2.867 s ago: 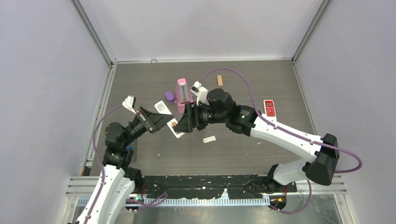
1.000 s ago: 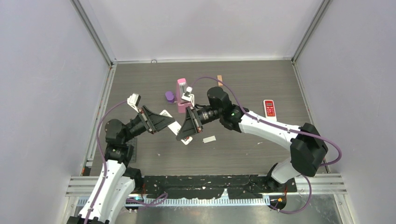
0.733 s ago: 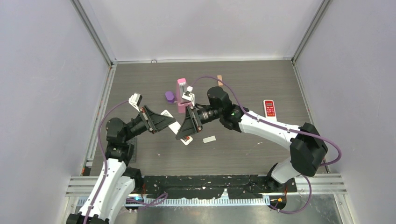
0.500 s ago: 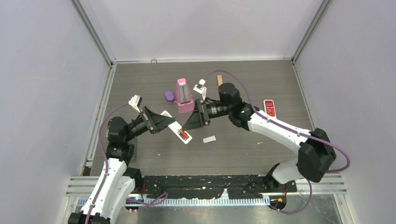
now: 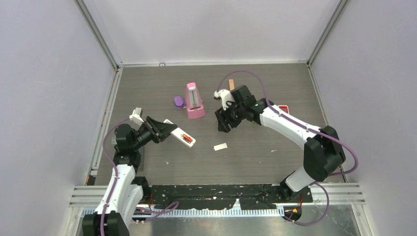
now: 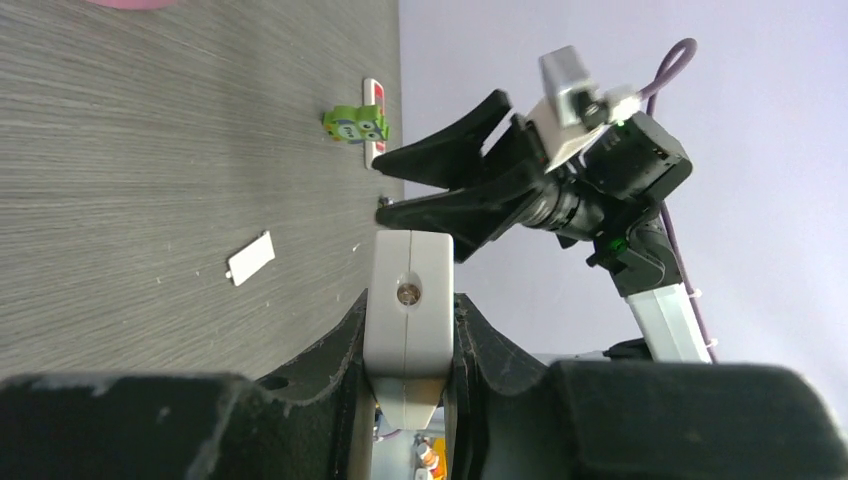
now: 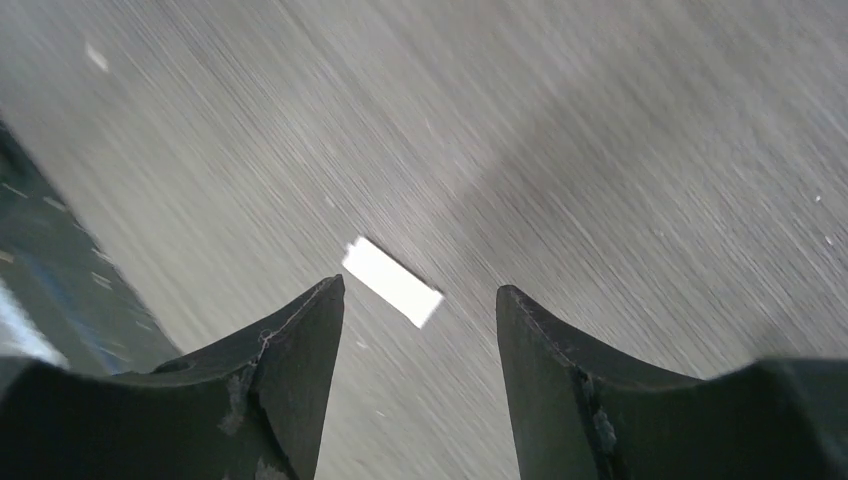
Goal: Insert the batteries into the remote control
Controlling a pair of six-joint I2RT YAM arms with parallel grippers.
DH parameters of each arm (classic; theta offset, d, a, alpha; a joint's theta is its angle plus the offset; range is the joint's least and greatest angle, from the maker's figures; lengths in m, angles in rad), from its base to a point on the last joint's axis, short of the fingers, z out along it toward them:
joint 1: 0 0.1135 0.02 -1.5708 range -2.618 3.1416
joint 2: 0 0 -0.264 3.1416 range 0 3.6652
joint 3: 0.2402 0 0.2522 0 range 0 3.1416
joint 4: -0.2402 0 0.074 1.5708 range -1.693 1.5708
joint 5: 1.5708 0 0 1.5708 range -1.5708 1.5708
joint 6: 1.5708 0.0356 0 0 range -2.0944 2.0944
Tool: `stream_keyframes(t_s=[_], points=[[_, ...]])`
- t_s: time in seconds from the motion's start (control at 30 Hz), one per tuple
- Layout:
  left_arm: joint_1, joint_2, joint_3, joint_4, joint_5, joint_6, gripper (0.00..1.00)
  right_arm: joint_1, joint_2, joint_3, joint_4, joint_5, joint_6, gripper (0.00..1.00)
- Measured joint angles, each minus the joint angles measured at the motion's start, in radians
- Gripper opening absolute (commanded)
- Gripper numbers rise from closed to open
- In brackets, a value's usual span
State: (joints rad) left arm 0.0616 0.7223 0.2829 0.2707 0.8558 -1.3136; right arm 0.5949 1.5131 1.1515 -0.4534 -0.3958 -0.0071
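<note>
My left gripper (image 5: pixel 166 131) is shut on a white remote control (image 5: pixel 191 142) and holds it above the table, back side up. A red-orange battery (image 5: pixel 186 138) lies in its open compartment. In the left wrist view the remote (image 6: pixel 408 290) shows end-on, clamped between both fingers. My right gripper (image 5: pixel 221 124) is open and empty, to the right of the remote and apart from it. In the right wrist view its jaws (image 7: pixel 420 292) stand wide over the white battery cover (image 7: pixel 392 282), which lies flat on the table. No loose batteries show.
A pink metronome (image 5: pixel 194 101) and a purple object (image 5: pixel 178 102) stand behind the remote. A red remote (image 5: pixel 284 108) lies partly under the right arm, with a small green thing (image 6: pixel 352 125) beside it. A brown strip (image 5: pixel 231 83) lies at the back. The cover (image 5: pixel 220 146) lies mid-table.
My right gripper has pulled away from the white remote, to the right and back, and is open. My left gripper has lowered the remote. The battery now shows in the compartment.
</note>
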Motion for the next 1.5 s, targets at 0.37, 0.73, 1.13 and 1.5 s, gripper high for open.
stream_keyframes(t_s=[0.37,0.73,1.13,1.5], points=[[0.029,0.074,-0.009,0.002,0.0,0.04,0.0,0.229,0.107,-0.085,-0.099,0.186,-0.549,0.62],[0.062,0.128,-0.009,0.021,0.009,0.04,0.0,0.254,0.224,-0.096,-0.063,0.303,-0.731,0.56],[0.106,0.161,-0.009,0.034,0.048,0.041,0.0,0.256,0.306,0.009,-0.127,0.282,-0.805,0.55],[0.127,0.165,-0.009,0.047,0.073,0.043,0.0,0.254,0.35,0.069,-0.218,0.238,-0.823,0.28]])
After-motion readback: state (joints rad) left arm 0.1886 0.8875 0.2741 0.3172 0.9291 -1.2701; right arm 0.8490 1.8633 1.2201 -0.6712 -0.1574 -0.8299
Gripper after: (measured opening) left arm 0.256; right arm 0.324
